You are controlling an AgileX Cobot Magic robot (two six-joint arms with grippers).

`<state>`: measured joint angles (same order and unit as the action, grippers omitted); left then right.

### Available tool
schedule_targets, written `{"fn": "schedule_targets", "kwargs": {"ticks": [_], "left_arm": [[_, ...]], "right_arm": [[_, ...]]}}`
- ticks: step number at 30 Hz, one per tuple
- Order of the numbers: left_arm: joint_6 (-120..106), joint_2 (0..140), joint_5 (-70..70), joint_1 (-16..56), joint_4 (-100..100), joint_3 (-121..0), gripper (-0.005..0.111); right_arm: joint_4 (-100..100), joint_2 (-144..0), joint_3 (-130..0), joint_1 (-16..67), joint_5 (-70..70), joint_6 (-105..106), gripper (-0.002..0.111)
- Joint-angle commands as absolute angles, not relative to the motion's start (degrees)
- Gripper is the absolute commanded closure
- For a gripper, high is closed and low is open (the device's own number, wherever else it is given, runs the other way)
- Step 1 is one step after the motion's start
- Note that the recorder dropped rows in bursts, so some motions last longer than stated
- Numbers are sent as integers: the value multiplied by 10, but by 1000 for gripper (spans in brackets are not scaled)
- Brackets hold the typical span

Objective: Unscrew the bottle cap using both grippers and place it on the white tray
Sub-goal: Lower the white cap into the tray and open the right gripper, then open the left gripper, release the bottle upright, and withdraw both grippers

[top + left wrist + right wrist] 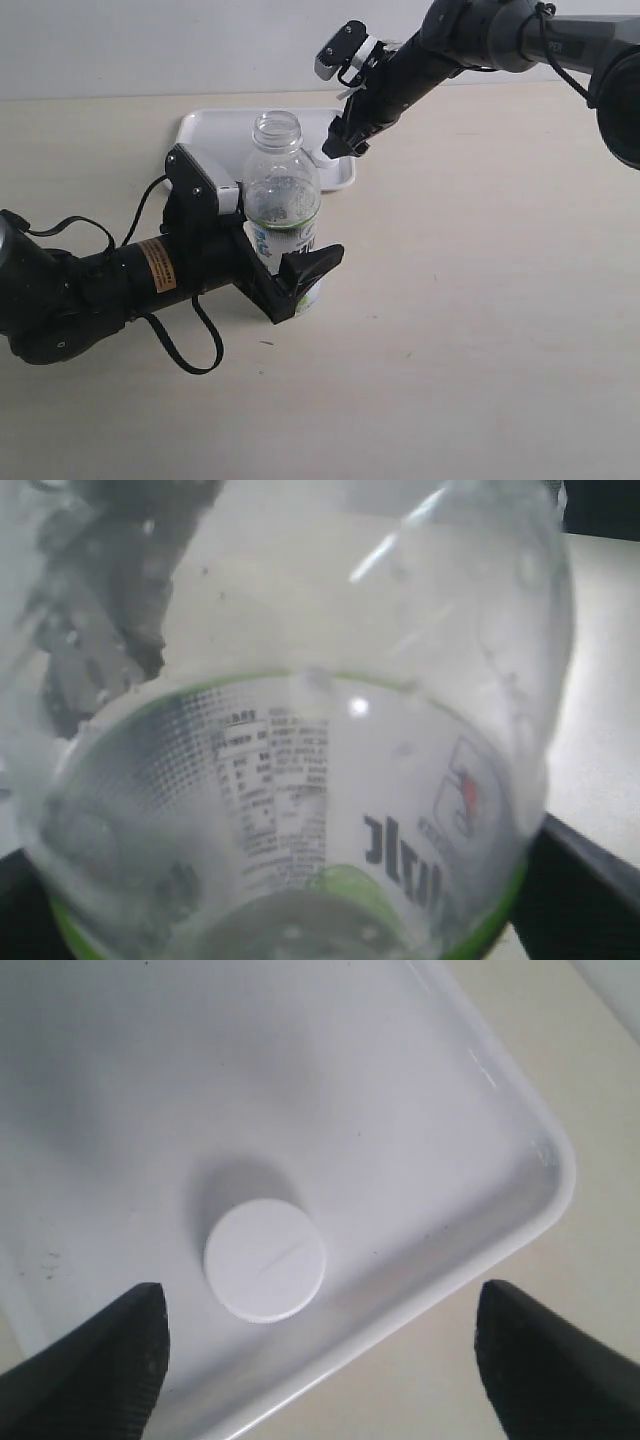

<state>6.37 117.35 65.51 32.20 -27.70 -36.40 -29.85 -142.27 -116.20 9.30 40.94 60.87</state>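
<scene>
Nearest, low on the left: left pincer (270, 238), open around the bottle (283, 205) at label height, one black finger across the front of the label, the other against the back. Behind it, on the thick black arm, an orange label (158, 265), with cables (185, 350) looped alongside. Bottle upright on the pale tabletop (480, 350), clear, neck open at the top. Left wrist view filled almost wholly by that bottle (300, 780), its green-edged label and dark print close to the lens.

Just beyond the bottle: the white tray (205, 125), flat on the tabletop, partly hidden behind the bottle's shoulders. Lying on it near one rounded corner, closed face up and clear of the rim: the bottle cap (265, 1260).

Farthest back, reaching in from the right above that corner: right pincer (345, 148), spread wide, holding nothing. Black fingertips (100, 1365) apart from the cap, one to each side.
</scene>
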Motion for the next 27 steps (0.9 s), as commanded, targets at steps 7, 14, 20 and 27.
{"fn": "schedule_targets", "kwargs": {"ticks": [7, 14, 20, 27], "left_arm": [[62, 1158, 647, 320, -267, -357, 14], [36, 1139, 650, 320, -248, -328, 14], [24, 1123, 648, 320, -238, -304, 15], [0, 1102, 648, 320, -214, -273, 15]], "right_arm": [[-296, -1401, -1164, 92, 429, 599, 29], [-296, -1374, -1164, 92, 442, 587, 29], [-296, -1372, -1164, 92, 475, 579, 29], [-295, -1371, -1164, 93, 495, 552, 30]]}}
